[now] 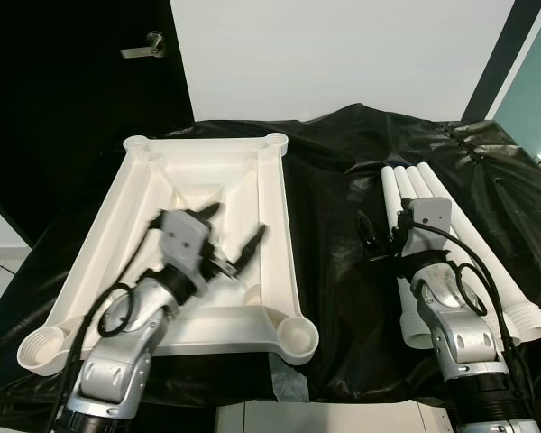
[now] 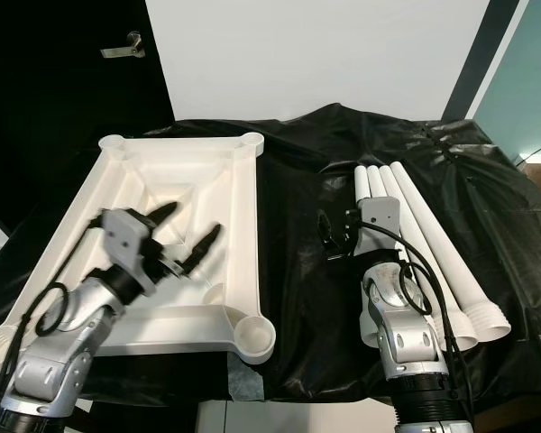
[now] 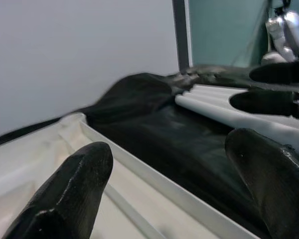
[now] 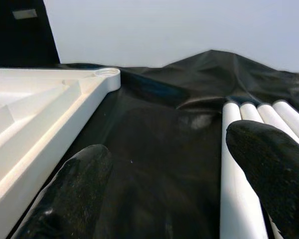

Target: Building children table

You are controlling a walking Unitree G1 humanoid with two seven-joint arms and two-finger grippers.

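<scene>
1. White tabletop [image 1: 261, 225] lies upside down on the black-covered worktop [image 1: 343, 298], round leg sockets at its corners; every socket in view is empty.
2. Four white legs [image 2: 433, 234] lie side by side, well apart from the tabletop.
3. Left pincer [image 1: 234, 236] hovers over the tabletop's ribbed underside, fingers spread, holding nothing.
4. Right pincer [image 2: 329, 236] is beside the innermost leg, fingers spread, empty.
5. Risk: round legs may roll on the slack black sheet if nudged; an off-centre grip could let a leg tip.
</scene>
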